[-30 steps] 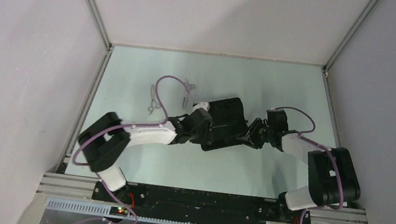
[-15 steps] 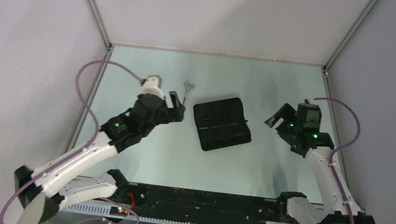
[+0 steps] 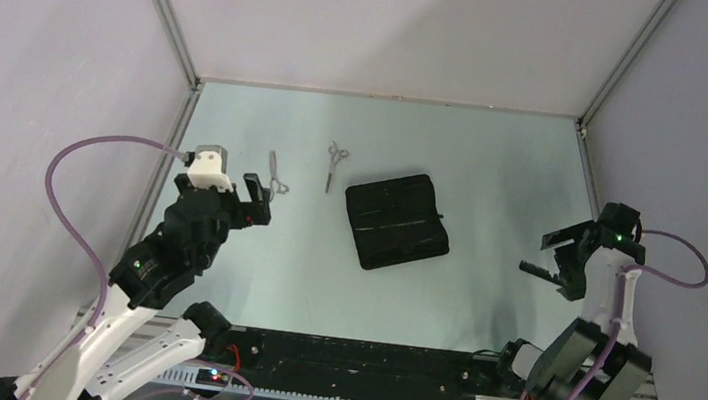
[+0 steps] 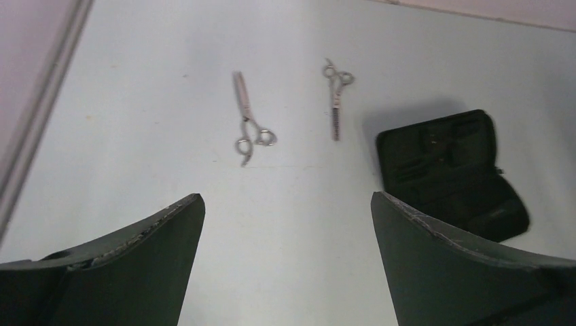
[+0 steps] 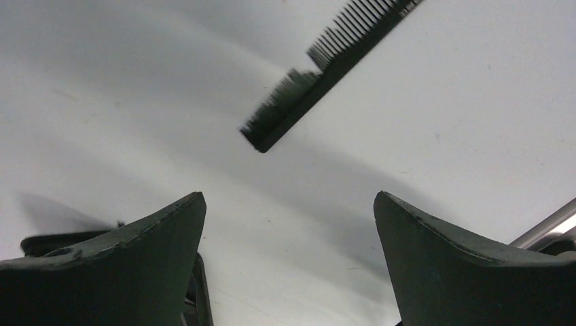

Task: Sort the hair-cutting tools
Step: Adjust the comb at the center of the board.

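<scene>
The two pairs of silver scissors lie on the pale table (image 3: pixel 495 166), apart from each other, at about 10 and 11 o'clock from the black pouch (image 3: pixel 396 221). The left scissors (image 3: pixel 277 173) point their blades toward 12 o'clock, with the finger rings at the near end. The right scissors (image 3: pixel 334 163) lie the other way, rings far and blades toward 6 o'clock. In the left wrist view both pairs show ahead of the fingers, the left scissors (image 4: pixel 248 125) at about 11 o'clock and the right scissors (image 4: pixel 336 95) at about 12, with the pouch (image 4: pixel 448 176) at 2 o'clock.

The black comb (image 5: pixel 326 75) lies on the table on a slant in the right wrist view, at 12 to 1 o'clock ahead of the fingers, and runs out of the top of the frame.

The left gripper (image 3: pixel 256 201), at 9 o'clock from the pouch, hangs over the table with its jaws spread wide and nothing between them. The right gripper (image 3: pixel 565 256), at 3 o'clock from the pouch, is also wide open and holds nothing.
</scene>
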Motion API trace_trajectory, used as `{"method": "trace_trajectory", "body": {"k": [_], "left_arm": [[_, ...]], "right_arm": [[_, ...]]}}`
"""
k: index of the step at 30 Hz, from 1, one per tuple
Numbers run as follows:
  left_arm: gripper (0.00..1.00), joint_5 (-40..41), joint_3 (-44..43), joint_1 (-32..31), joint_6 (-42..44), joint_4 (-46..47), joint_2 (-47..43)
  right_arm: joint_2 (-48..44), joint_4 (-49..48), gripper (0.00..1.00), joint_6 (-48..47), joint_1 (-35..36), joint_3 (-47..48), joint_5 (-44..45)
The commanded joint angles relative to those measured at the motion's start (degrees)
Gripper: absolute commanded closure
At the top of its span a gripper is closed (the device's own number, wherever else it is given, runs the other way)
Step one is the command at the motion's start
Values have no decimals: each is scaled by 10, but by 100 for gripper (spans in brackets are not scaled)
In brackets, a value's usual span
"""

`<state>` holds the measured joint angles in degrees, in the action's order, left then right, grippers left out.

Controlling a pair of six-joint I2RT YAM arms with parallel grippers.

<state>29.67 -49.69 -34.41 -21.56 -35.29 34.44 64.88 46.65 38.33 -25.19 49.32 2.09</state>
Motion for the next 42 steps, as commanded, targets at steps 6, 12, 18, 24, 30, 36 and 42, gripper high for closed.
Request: {"method": "trace_trajectory", "body": {"k": [6, 12, 18, 24, 30, 36, 42], "left_arm": [[0, 101, 71, 6, 101, 21, -31], [0, 98, 86, 13, 102, 31, -36], [0, 103, 96, 13, 103, 36, -47], [0, 100, 100, 13, 106, 42, -47], [0, 98, 101, 13, 107, 45, -47], [0, 95, 101, 16, 110, 45, -52], [0, 87, 103, 23, 111, 45, -59]], "right_arm": [[80, -58, 7, 41, -23, 19, 26], [179, -54, 14, 64, -16, 37, 57], [249, -73, 22, 75, -5, 56, 68], [308, -70, 23, 78, 24, 88, 89], [354, -50, 29, 83, 47, 102, 94], [367, -34, 40, 77, 96, 102, 97], [370, -27, 57, 65, 164, 101, 95]]}}
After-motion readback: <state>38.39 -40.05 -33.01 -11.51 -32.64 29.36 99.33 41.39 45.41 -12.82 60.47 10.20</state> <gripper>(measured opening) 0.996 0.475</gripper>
